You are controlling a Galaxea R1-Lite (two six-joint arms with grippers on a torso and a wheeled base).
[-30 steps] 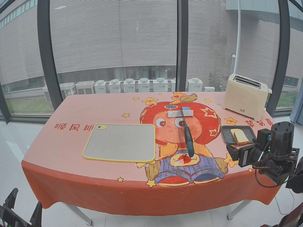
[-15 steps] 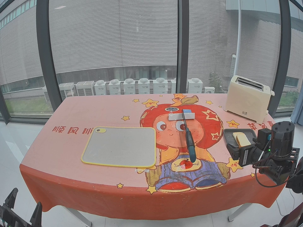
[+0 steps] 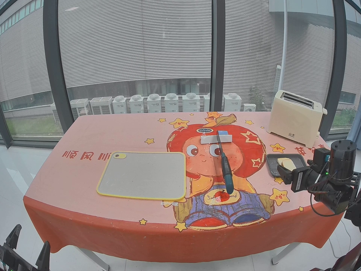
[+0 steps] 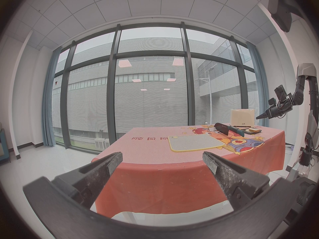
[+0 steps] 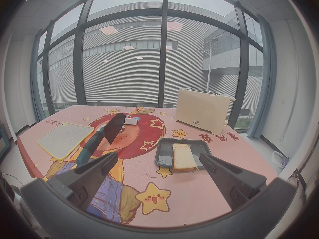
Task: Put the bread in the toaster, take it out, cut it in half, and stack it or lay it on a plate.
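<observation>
Two slices of bread (image 3: 287,164) (image 5: 183,156) lie in a dark tray (image 3: 272,164) (image 5: 164,153) at the table's right. Behind the tray stands the cream toaster (image 3: 297,119) (image 5: 202,110) with its slots empty. My right gripper (image 3: 285,175) (image 5: 158,158) hovers open just in front of the tray, above the table, with nothing between its fingers. A teal-handled knife (image 3: 226,170) (image 5: 99,138) rests mid-table, its blade propped on a small white block (image 3: 215,137). My left gripper (image 3: 29,245) (image 4: 162,156) hangs open, low, off the table's front left corner.
A grey cutting board (image 3: 144,175) (image 4: 196,141) with a yellow rim lies left of the knife. The table is covered by a pink cartoon cloth. Large windows stand behind the table's far edge.
The head camera shifted slightly at first. Since then my right gripper has moved a little to the right and up, still open. The left arm and the table objects have kept still.
</observation>
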